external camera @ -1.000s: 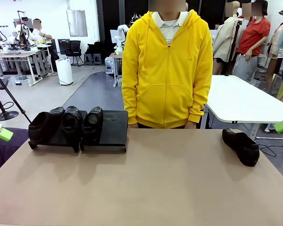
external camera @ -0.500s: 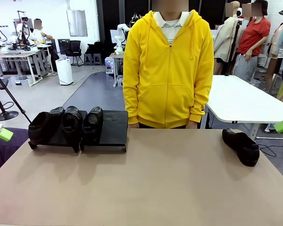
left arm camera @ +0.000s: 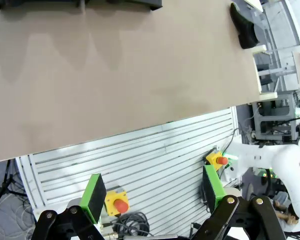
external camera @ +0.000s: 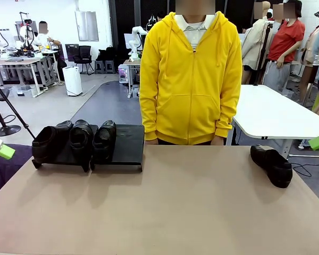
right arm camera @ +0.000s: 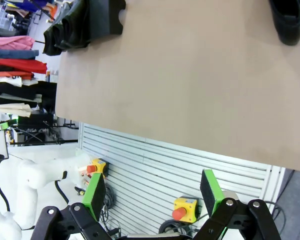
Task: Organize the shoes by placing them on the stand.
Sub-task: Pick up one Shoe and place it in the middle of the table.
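**On the table: three shoes racked, one loose**

Front view: at the table's far left, the stand, two low black platforms side by side. Three black shoes sit in a row across it: two on the left platform, one on the left half of the right platform, heels toward the robot. The fourth shoe lies on the tabletop at far right, well apart from the stand. A person in a yellow hoodie stands at the far edge, between them. Green pad tips show at both picture edges.

Left wrist view: left gripper, fingers spread, nothing between them, hanging off the table over a ribbed metal panel. Loose shoe at upper right.

Right wrist view: right gripper, fingers spread, empty, likewise off the table's near edge. Loose shoe at top right; stand with racked shoes at top left.
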### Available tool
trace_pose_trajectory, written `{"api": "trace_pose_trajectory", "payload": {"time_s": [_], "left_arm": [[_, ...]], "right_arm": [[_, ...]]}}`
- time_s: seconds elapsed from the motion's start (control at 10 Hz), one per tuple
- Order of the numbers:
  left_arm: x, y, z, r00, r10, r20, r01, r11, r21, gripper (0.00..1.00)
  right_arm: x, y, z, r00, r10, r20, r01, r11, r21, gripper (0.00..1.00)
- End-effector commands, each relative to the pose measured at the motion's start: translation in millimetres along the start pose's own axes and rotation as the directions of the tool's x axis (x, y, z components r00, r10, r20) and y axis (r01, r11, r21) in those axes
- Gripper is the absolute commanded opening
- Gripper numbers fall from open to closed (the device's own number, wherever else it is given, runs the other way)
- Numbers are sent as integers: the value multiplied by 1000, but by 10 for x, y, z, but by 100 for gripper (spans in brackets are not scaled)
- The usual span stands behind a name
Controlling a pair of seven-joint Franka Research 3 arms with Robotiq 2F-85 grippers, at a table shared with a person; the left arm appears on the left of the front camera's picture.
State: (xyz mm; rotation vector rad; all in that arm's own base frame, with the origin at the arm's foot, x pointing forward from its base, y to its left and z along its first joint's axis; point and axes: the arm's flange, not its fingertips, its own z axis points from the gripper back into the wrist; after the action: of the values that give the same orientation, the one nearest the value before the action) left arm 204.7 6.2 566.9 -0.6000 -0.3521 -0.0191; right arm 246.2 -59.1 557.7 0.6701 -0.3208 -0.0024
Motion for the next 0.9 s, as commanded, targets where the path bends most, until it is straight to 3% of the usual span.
{"api": "trace_pose_trajectory", "payload": {"time_s": [0.0,0.1,0.2,0.4,0.6,0.7,0.8], "left_arm": [[266,-154,108,998,-38,-51,38,999,17,100],[266,-154,108,998,-38,-51,38,999,17,100],[266,-154,108,998,-38,-51,38,999,17,100],[266,-154,108,998,-38,-51,38,999,17,100],[266,-154,108,998,-38,-51,38,999,17,100],[266,-154,108,998,-38,-51,38,999,17,100],[266,-154,108,998,-38,-51,38,999,17,100]], "right_arm": [[401,89,-283,989,54,-141,-70,991,-113,100],[863,48,-634,947,108,-303,-176,963,-206,100],[1197,-65,-909,932,94,-350,-200,939,-281,100],[1550,-357,-1392,929,130,-346,-277,864,-421,100],[1738,-709,-1708,943,208,-260,-321,777,-541,100],[1777,-764,-1746,938,241,-247,-337,794,-506,100],[1714,-622,-1608,923,189,-335,-317,868,-383,100]]}}
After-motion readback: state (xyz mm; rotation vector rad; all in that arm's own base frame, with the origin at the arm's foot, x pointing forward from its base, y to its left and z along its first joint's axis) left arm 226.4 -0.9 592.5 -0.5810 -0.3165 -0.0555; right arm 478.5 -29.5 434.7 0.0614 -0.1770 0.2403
